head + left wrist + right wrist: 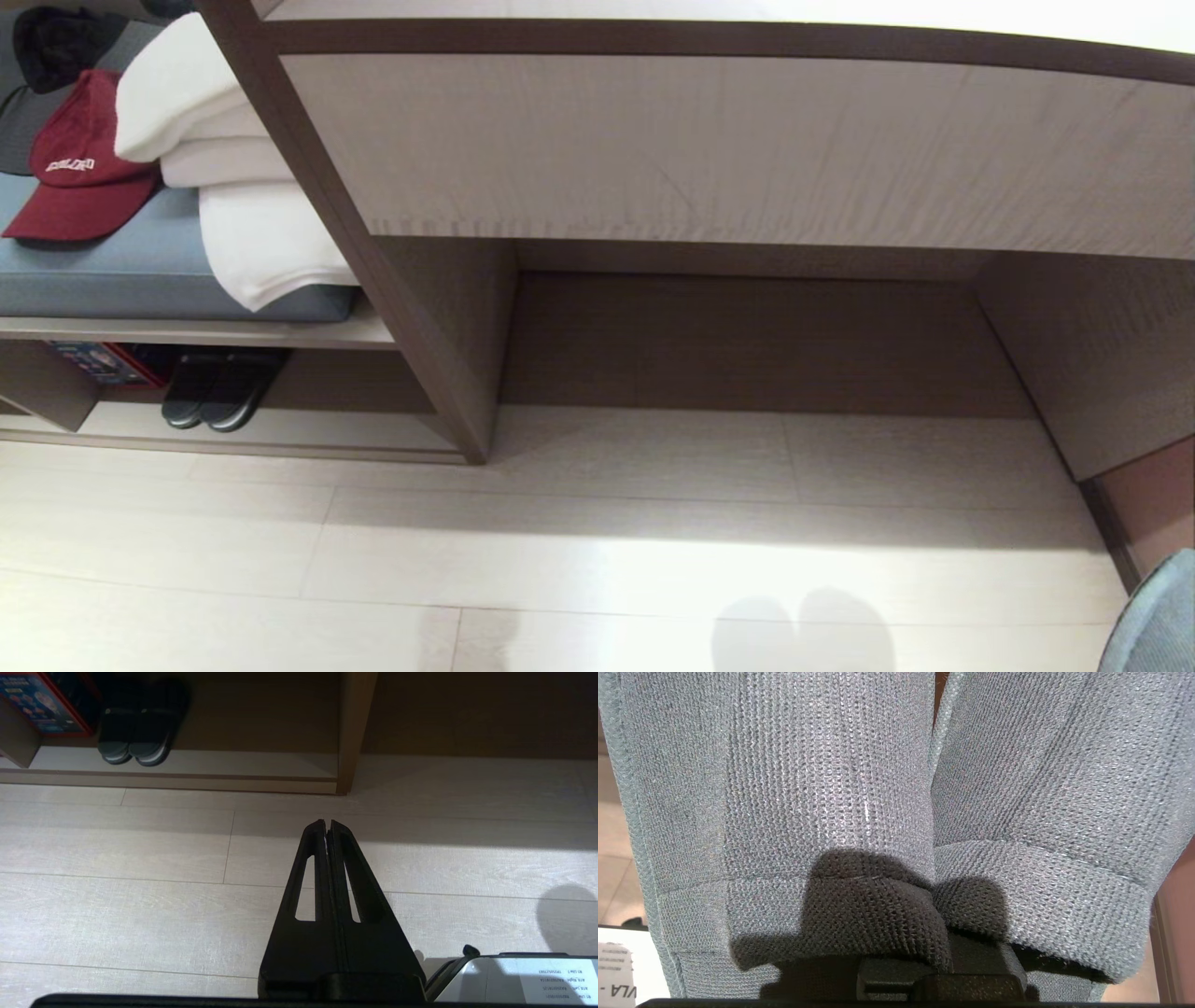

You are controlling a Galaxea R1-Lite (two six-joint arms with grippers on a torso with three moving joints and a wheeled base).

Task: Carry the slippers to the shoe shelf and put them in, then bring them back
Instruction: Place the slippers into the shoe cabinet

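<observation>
The slippers [822, 788], a grey-blue knit pair, hang side by side and fill the right wrist view. My right gripper [941, 956] is shut on their straps, with its fingers buried in the fabric. An edge of the slippers [1162, 621] shows at the head view's lower right corner. The shoe shelf [280, 431] is the low cubby at the far left with a pale base board [187, 763]. My left gripper [327, 823] is shut and empty above the floor, pointing towards the shelf's right divider [350, 732].
A blacker pair with pale sole edges [219, 390] and a colourful box [93, 362] sit inside the shelf. Above it, a red cap [79, 168] and folded white towels [233, 187] lie on a grey cushion. A wide desk alcove [747, 345] is straight ahead.
</observation>
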